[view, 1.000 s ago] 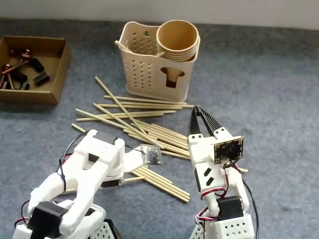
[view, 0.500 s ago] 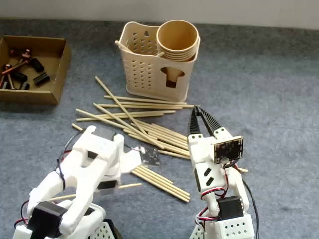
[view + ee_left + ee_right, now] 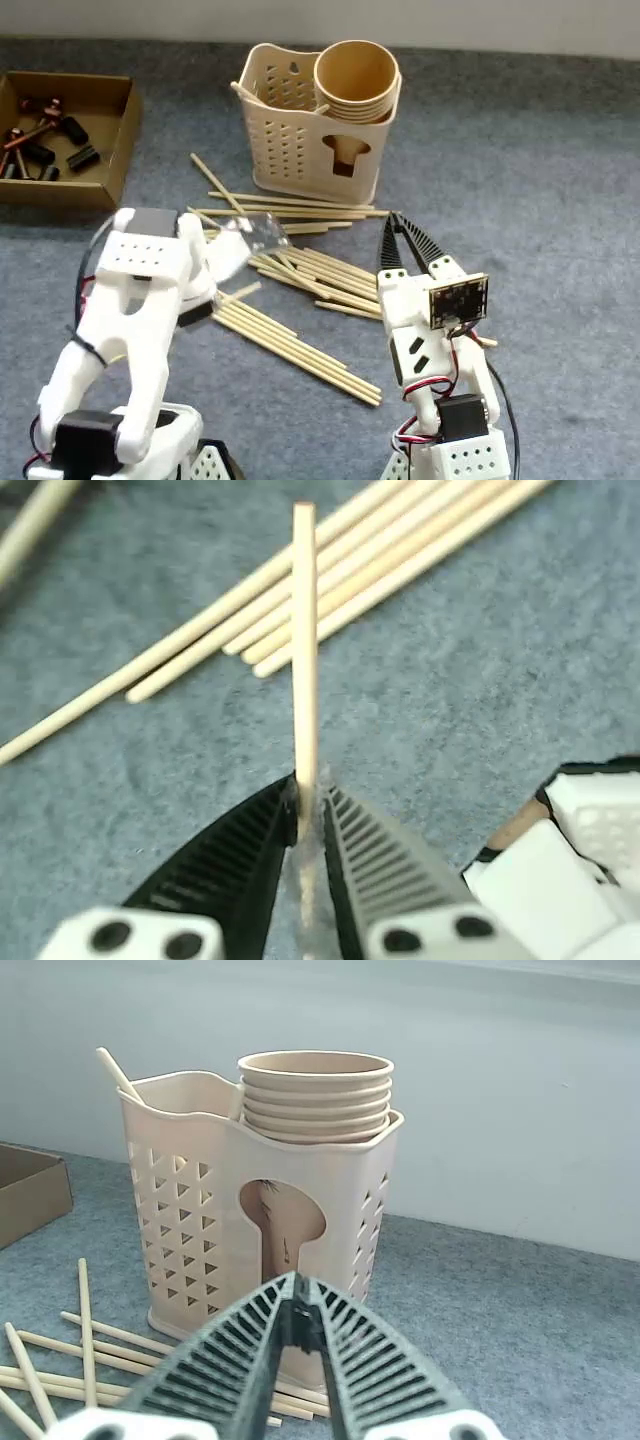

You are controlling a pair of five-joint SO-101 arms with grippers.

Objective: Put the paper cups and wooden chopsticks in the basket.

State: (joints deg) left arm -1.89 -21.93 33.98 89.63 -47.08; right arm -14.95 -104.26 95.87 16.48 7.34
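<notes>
A stack of paper cups (image 3: pixel 357 80) stands in the beige slotted basket (image 3: pixel 290 150) at the back, with two chopsticks (image 3: pixel 240 90) leaning in its other compartment. Several wooden chopsticks (image 3: pixel 310 275) lie scattered on the grey carpet in front of it. My left gripper (image 3: pixel 308 798) is shut on a single chopstick (image 3: pixel 304 630), held above the loose chopsticks (image 3: pixel 380 570); its short end (image 3: pixel 240 292) sticks out beside the left arm (image 3: pixel 150 290). My right gripper (image 3: pixel 396 228) is shut and empty, pointing at the basket (image 3: pixel 190 1200) and cups (image 3: pixel 316 1095) from a short distance.
A cardboard box (image 3: pixel 60 140) with small dark parts sits at the back left. Open carpet lies to the right of the basket and right arm.
The left arm has swung left and risen with a chopstick in its gripper. A few chopsticks beside it have shifted. The right arm has stayed still.
</notes>
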